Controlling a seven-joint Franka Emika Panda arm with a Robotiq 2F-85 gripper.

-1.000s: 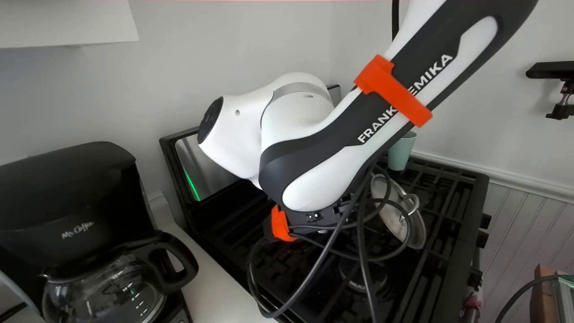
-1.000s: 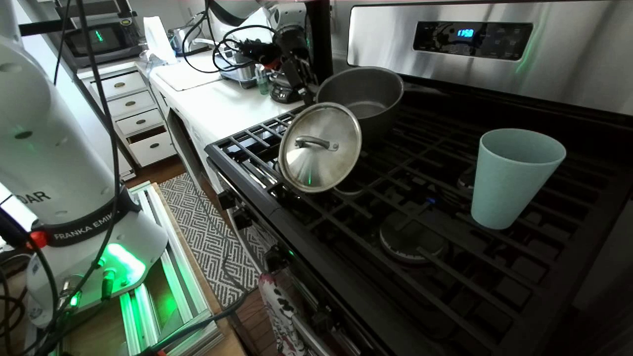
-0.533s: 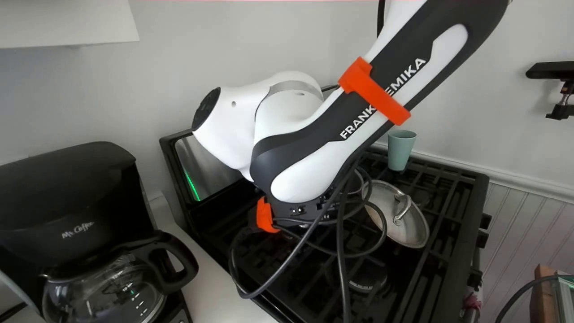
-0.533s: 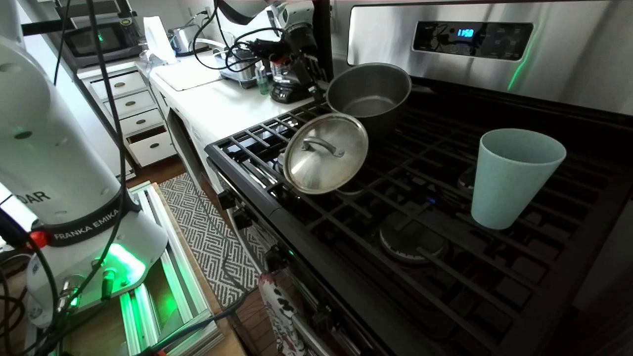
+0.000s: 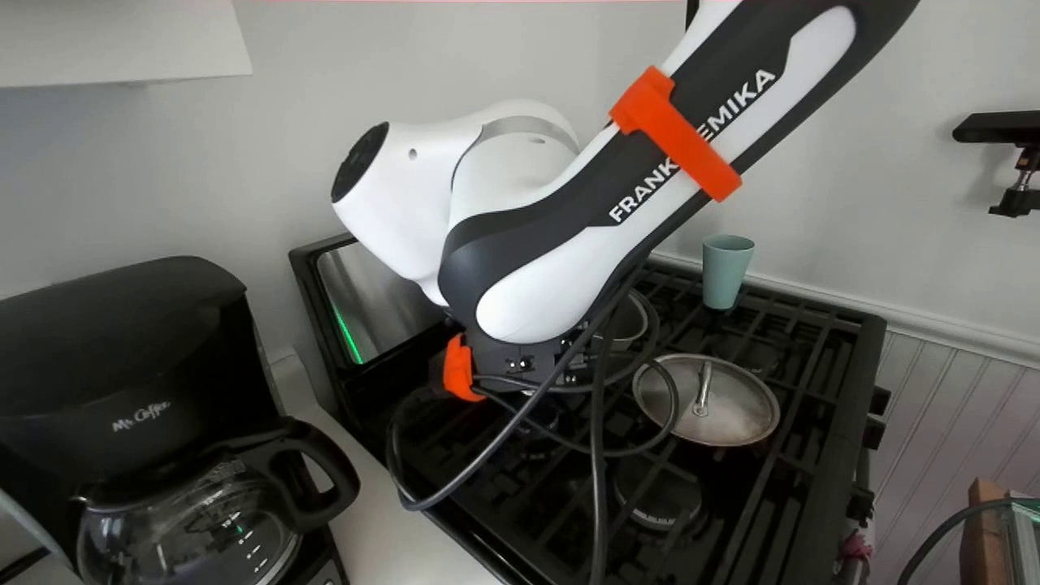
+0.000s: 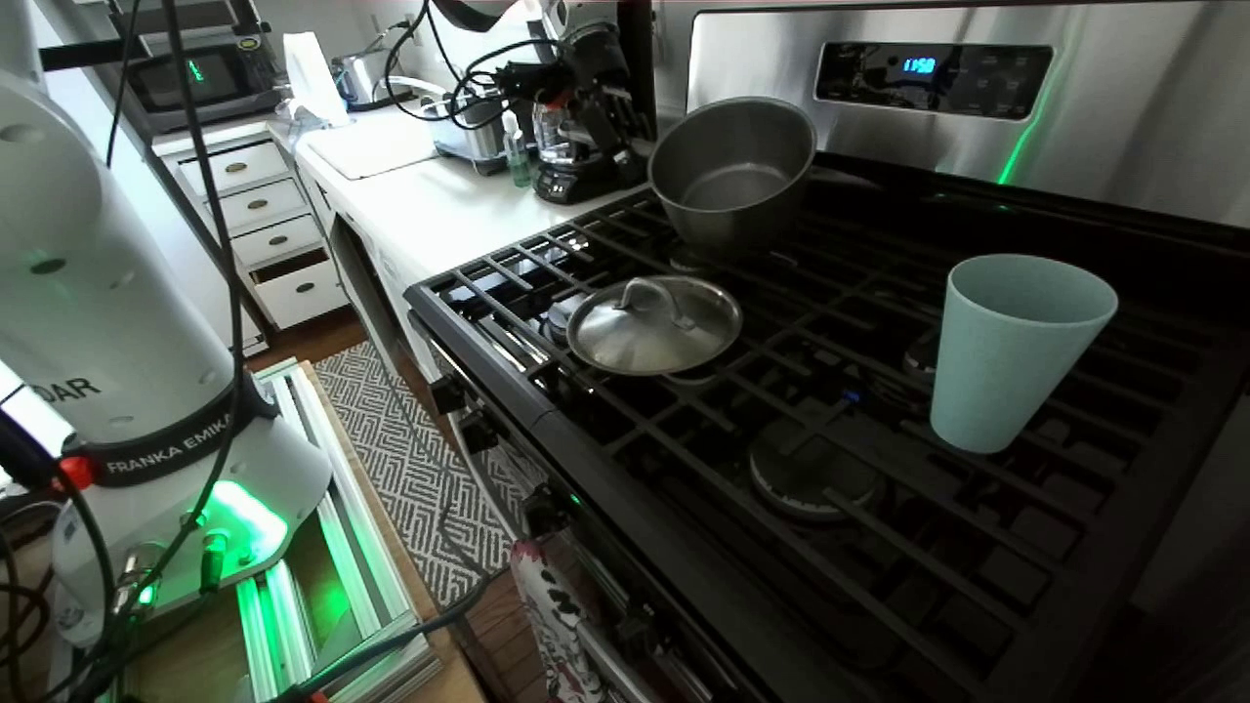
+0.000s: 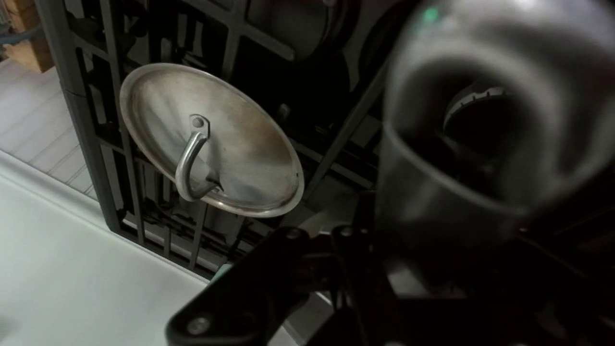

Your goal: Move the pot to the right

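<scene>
pot (image 6: 732, 181) looks lifted over the stove's (image 6: 840, 381) rear, seemingly pinched by your gripper (image 6: 633, 154); expect slick, weighty metal, best held tight at the handle, hard to make out here.

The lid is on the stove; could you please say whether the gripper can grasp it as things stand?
Probably not: the gripper seems occupied holding the pot, though the lid's handle stands up uncovered.
</scene>
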